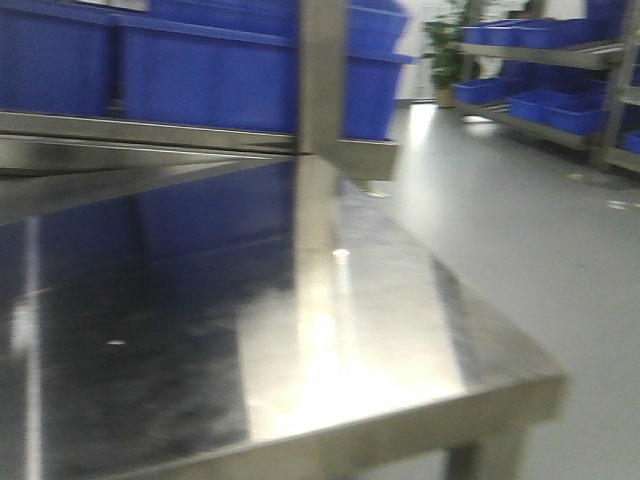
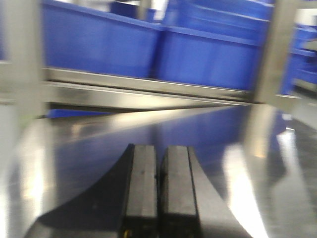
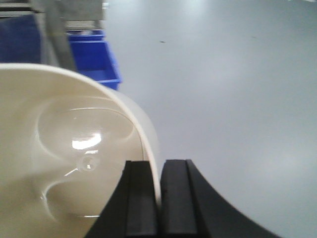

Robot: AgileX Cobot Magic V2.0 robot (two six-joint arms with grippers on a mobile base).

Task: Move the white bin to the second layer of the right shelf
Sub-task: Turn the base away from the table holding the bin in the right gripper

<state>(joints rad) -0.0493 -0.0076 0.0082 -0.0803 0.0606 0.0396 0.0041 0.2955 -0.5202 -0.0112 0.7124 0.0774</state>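
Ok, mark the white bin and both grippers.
white bin (image 3: pixel 64 148): right wrist view, inner floor.
right gripper (image 3: pixel 159 171): right wrist view, between fingertips clamping the bin wall.
left gripper (image 2: pixel 158 156): left wrist view, between shut fingertips.

Pretty blurry. Blue crates (image 1: pixel 200 70) sit right behind the steel post (image 1: pixel 322 90), shiny tabletop (image 1: pixel 330 340) spreads below it. Another crate rack (image 1: pixel 535 55) stands far to its right.

No writing, label, brand, number or sign could be read in any view. The large blue plastic crates (image 1: pixel 240 85), the glossy cream-white plastic tub (image 3: pixel 59 148) and the mirror-like steel desk (image 1: pixel 380 330) showed plain, blurred surfaces.
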